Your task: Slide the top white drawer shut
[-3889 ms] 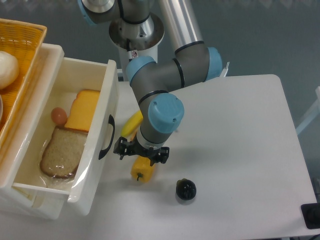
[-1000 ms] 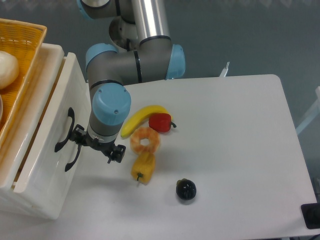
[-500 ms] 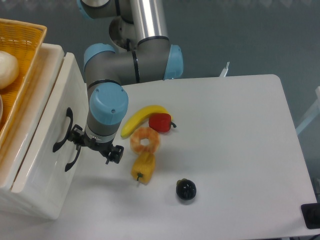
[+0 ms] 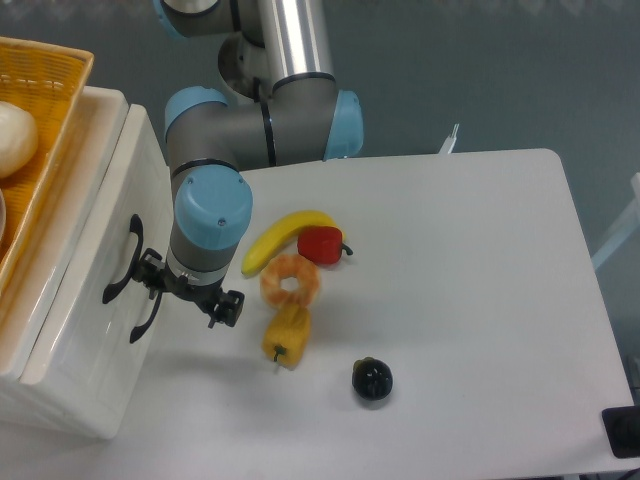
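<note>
Facing right toward the tabletop, the glossy white plastic top drawer (image 4: pixel 100 215) shows its front panel nearly flush with the cabinet; only a thin gap shows along its top edge. Its long axis runs along the cabinet front, from upper right near the arm base to lower left. Its black curved handle (image 4: pixel 122 260) follows the same line.

The matching lower white drawer front (image 4: pixel 100 370) sits below it, with its own black handle (image 4: pixel 147 310).

The black two-finger gripper (image 4: pixel 190 292) sits just right of the top drawer front, at handle height, touching or nearly touching the panel. Jaw state: open, the fingers spread wide below the blue wrist housing.

An orange woven basket (image 4: pixel 55 95) sits on top of the cabinet, left of the drawer, holding a pale rounded object (image 4: pixel 15 135). Drawer contents are not visible.

On the white table (image 4: pixel 470 300), right of the drawer: a yellow banana (image 4: pixel 275 238), red pepper (image 4: pixel 322 244), orange ring-shaped doughnut (image 4: pixel 291 282), yellow pepper (image 4: pixel 285 336), and a small black round object (image 4: pixel 372 379) furthest out.
</note>
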Available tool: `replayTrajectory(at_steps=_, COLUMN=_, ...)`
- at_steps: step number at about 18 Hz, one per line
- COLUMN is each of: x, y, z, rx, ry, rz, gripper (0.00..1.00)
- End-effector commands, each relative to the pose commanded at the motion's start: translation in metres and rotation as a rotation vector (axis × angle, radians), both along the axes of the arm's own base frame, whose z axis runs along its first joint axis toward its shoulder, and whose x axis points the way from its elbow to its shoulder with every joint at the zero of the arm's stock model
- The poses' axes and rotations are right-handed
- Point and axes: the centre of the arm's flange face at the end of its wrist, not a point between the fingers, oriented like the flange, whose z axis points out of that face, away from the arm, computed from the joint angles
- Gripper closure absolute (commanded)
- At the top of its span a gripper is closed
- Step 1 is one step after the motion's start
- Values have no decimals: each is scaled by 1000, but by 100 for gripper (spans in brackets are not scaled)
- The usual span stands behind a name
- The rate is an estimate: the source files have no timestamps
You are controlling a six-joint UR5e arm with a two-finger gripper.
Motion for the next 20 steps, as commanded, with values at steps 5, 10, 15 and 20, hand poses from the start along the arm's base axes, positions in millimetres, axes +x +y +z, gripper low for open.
replayTrajectory(at_steps=5, x=0, y=0, z=-1, rx=0, ry=-2, rz=0, gripper=0)
replayTrajectory(at_steps=10, x=-1, y=0, z=0, rx=1, ry=-1, rz=2, gripper=0)
replayTrajectory(at_steps=15, x=-2, y=0, z=1, rx=3, ry=0, rz=3, gripper=0)
replayTrajectory(at_steps=20, x=-29, y=-1, z=18, rx=34, ry=26, rz=38, gripper=0)
